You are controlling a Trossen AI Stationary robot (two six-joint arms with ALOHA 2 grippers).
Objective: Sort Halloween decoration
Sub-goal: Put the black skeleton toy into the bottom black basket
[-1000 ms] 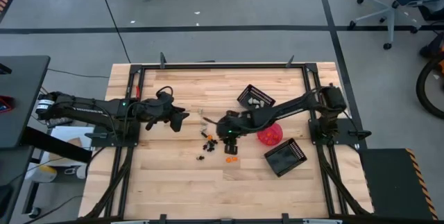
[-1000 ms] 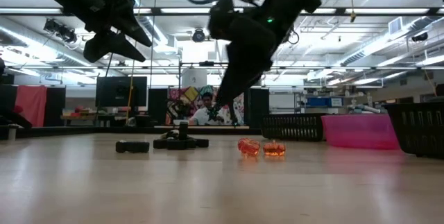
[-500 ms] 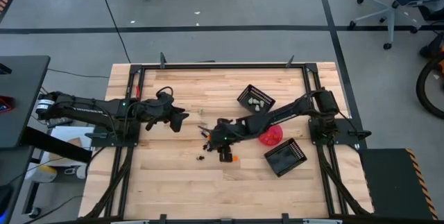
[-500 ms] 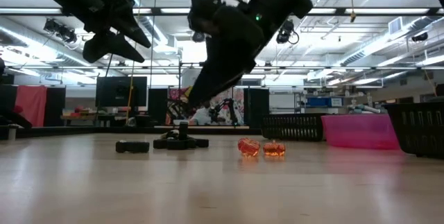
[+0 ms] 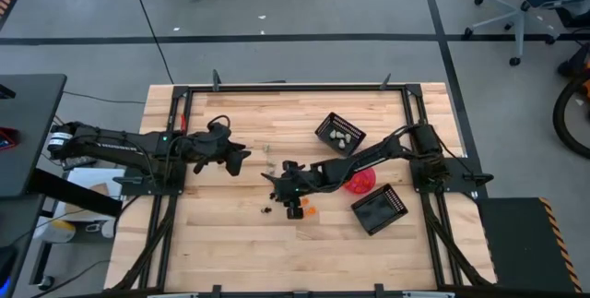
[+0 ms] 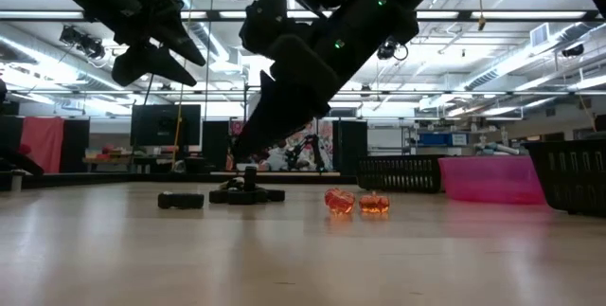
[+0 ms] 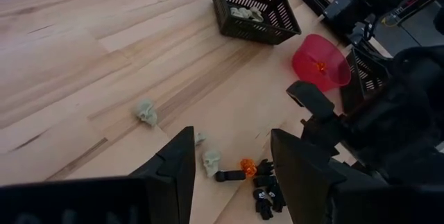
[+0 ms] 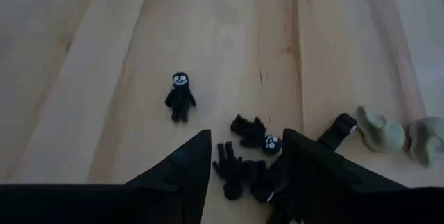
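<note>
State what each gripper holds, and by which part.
Nothing: the left gripper and right gripper both show empty space between open fingers.

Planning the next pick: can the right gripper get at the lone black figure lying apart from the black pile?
Probably yes. The right gripper is open above the wood, and the lone black figure lies just ahead on bare table, with nothing between them; the black pile sits nearer.
</note>
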